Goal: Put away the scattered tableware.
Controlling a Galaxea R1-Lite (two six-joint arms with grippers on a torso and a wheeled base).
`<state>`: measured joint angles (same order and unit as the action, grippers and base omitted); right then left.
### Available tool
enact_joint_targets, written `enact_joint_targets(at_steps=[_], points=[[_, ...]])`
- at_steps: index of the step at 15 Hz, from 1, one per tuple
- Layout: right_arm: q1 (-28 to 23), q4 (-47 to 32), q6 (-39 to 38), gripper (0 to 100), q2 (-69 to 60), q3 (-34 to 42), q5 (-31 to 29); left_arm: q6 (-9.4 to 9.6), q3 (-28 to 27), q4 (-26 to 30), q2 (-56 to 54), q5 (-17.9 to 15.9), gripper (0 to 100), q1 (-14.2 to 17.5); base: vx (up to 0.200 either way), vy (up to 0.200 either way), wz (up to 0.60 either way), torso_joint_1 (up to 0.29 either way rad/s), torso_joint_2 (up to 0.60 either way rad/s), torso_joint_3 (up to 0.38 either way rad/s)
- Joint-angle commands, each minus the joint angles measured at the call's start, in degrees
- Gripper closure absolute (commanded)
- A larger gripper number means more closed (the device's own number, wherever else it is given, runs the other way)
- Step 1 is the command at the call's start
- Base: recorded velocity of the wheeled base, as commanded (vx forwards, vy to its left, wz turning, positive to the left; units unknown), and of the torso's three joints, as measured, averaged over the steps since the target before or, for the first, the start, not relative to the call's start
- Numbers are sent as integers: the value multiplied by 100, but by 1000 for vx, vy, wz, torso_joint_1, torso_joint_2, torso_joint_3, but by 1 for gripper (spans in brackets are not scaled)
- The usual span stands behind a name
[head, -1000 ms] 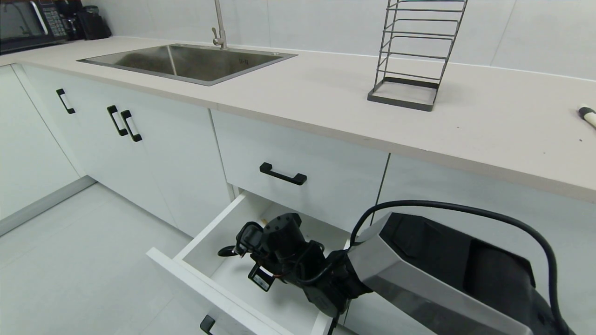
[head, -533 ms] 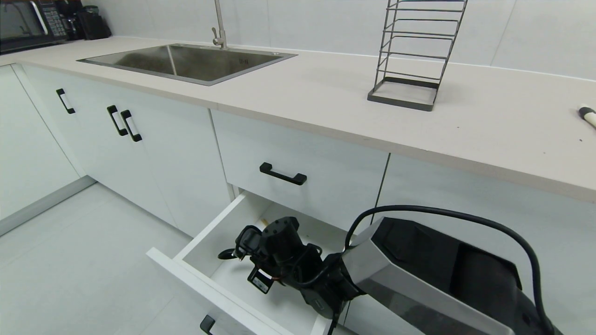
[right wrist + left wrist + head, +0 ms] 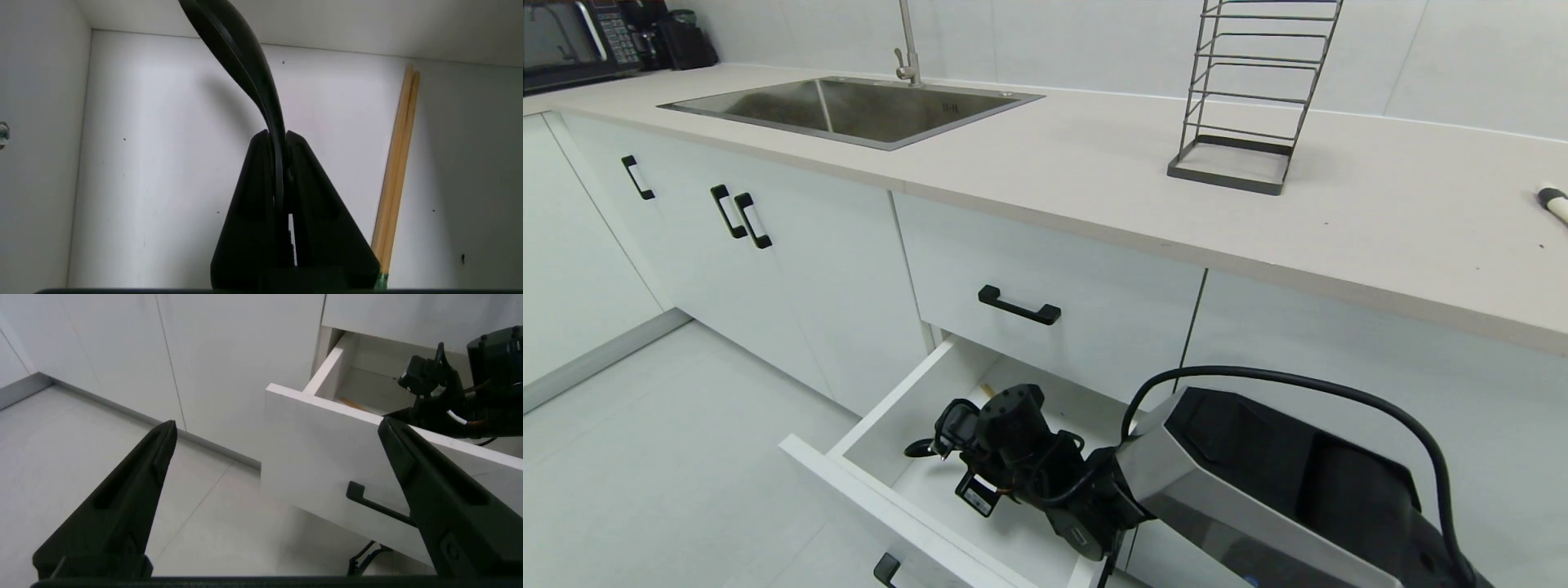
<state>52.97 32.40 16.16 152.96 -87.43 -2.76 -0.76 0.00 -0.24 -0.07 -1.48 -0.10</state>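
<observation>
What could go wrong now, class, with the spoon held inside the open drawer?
1. The right pincer grips the black spoon by its thin handle only; it might swing or slip.
2. Dropped carelessly, it could land across the wooden chopsticks lying in the drawer.

The right tool (image 3: 279, 151) is matt black, with two wedge-shaped fingers (image 3: 325, 229). Behind it the wrist (image 3: 1021, 441) is a cluster of black housings, one round-capped, with thin looped wires (image 3: 1058, 457) and a small white label (image 3: 975, 496). Further back the forearm (image 3: 1217, 498) has an angular silver-grey shell (image 3: 1168, 482) with a black top panel (image 3: 1258, 441); a thick black cable (image 3: 1282, 377) arches over it. The left tool (image 3: 275, 429) has two long, tapering black fingers (image 3: 122, 506).
</observation>
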Motion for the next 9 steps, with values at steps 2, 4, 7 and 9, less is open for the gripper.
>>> enact_joint_targets(at_steps=[2,4,7,9], points=[[3,-15,-8,100,41,-11,-6,-4,0,-2,7,-2,0,10,0,0,0,0,0,0],[3,-15,-8,100,41,-20,-15,-4,0,-2,7,-2,0,1,0,0,0,0,0,0],[12,-67,10,0,182,-450,-23,-4,0,-2,7,-2,0,1,0,0,0,0,0,0],[12,-270,-8,0,191,-503,-23,-4,0,-2,7,-2,0,10,0,0,0,0,0,0]])
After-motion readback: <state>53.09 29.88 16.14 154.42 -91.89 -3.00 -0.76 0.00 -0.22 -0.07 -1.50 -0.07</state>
